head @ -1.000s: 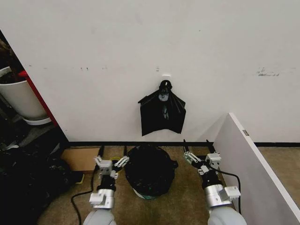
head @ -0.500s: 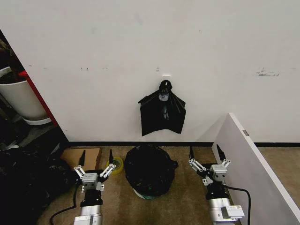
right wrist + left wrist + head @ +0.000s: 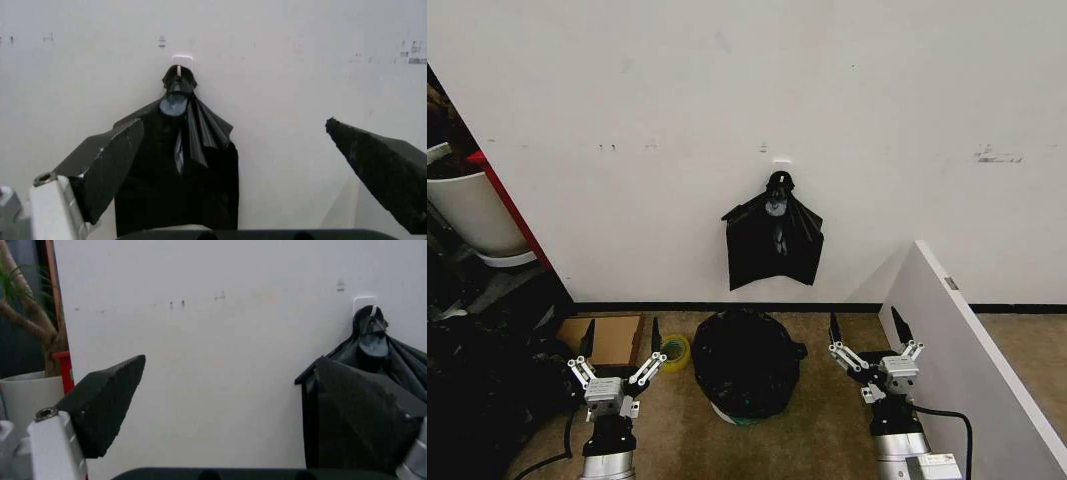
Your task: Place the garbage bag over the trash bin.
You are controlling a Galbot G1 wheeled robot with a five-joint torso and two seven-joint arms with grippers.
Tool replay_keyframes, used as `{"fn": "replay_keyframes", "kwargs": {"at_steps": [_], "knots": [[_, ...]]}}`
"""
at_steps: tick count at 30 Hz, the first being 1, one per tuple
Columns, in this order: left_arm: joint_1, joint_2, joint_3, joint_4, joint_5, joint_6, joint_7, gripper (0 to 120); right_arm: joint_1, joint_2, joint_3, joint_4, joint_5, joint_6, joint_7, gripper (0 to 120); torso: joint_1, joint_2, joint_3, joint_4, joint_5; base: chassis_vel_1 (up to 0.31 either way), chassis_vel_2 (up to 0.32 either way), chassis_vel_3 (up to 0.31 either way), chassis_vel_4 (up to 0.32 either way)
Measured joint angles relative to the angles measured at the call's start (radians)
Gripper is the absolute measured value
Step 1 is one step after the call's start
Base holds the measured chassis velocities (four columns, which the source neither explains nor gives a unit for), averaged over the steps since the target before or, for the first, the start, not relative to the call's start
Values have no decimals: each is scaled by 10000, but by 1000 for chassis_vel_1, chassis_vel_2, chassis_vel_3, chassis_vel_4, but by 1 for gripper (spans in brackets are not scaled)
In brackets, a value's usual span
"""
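Standing upright on floor against wall, trash bin (image 3: 731, 411) was nearly all hidden under garbage bag (image 3: 745, 361); long axis vertical, only sliver of pale base visible. Left gripper (image 3: 620, 360) hung left of bin, jaws spread, clear of bag. Right gripper (image 3: 866, 338) hung right of bin, jaws spread, holding nothing. Bunch of black bags (image 3: 773, 243) hung from wall hook (image 3: 181, 62) above.

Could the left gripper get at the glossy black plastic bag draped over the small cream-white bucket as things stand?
Probably yes. The left gripper hangs open high above bare floor beside the glossy black plastic bag on the cream-white bucket; only a yellow tape roll lies near that path.
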Motion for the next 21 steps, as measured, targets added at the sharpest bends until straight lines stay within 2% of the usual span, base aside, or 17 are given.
{"fn": "replay_keyframes", "kwargs": {"at_steps": [21], "knots": [[-35,10,22,27,-29,18,1,100,21,-7,-7,-2,26,-29,-7,100,0,0,0,0,0,0,0,0,0]]}}
